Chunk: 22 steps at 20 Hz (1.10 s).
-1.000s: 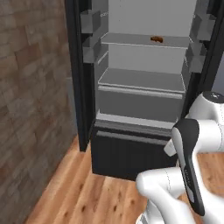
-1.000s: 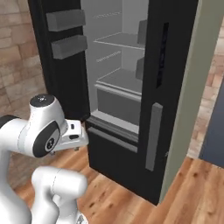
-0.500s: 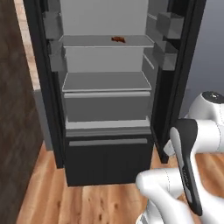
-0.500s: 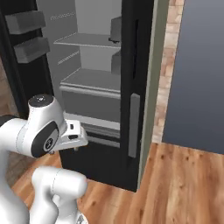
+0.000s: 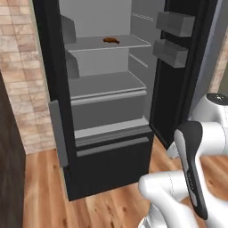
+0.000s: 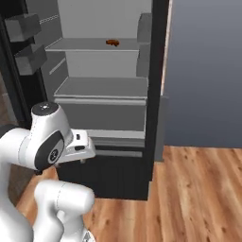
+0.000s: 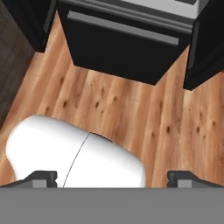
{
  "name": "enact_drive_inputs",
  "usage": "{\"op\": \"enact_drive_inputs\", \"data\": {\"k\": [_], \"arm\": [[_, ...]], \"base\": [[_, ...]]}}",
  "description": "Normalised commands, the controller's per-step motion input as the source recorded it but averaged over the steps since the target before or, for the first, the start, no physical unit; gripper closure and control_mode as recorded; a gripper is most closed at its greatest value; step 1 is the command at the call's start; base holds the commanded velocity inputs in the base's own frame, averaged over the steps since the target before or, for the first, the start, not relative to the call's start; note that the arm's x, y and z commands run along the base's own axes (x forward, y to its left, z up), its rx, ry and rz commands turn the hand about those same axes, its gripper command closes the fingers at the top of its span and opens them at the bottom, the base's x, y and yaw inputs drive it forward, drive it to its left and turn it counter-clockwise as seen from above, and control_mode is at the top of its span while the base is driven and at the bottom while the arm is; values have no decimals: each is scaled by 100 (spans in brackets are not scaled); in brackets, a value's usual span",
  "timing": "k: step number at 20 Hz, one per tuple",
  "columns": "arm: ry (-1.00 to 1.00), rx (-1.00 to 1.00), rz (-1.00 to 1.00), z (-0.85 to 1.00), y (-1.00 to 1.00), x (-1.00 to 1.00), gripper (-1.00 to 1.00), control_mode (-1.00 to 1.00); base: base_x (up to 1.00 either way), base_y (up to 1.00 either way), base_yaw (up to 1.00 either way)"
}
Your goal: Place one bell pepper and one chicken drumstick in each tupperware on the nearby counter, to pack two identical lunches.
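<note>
One chicken drumstick (image 5: pixel 111 40), small and reddish-brown, lies on the upper shelf of the open fridge (image 5: pixel 107 102); the right base view has the same drumstick (image 6: pixel 112 42) on that shelf. My gripper (image 7: pixel 113 178) hangs low in front of the base, pointing down at the wooden floor, well below and short of the drumstick. Its fingertips (image 7: pixel 42 177) stand wide apart with nothing between them, so it is open. In the right base view the hand (image 6: pixel 79 147) sits tucked beside the shoulder. The bell pepper, the tupperware and the counter are out of view.
The fridge's black doors (image 5: pixel 185 67) stand open to both sides, with grey door bins (image 5: pixel 174 23) on them. A dark bottom drawer (image 7: pixel 122 41) faces me. There is a brick wall (image 5: pixel 20 80) on the left, a blue-grey wall (image 6: pixel 208 71) on the right, and wooden floor (image 6: pixel 189 189) ahead.
The whole picture has shifted: the base has moved, so the fridge is seen from a different angle. The arm keeps its tucked pose and the gripper stays open.
</note>
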Motion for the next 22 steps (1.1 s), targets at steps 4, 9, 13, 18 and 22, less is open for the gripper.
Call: {"op": "enact_drive_inputs", "data": {"k": [4, 9, 13, 18, 22], "arm": [[0, 0, 0, 0, 0, 0, -100, 100], [0, 0, 0, 0, 0, 0, -100, 100], [0, 0, 0, 0, 0, 0, -100, 100], [0, 0, 0, 0, 0, 0, -100, 100], [0, 0, 0, 0, 0, 0, -100, 100]], "base": [[0, 3, -11], [3, -79, 3], [29, -31, 8], [69, 28, 0], [47, 58, 0]]}}
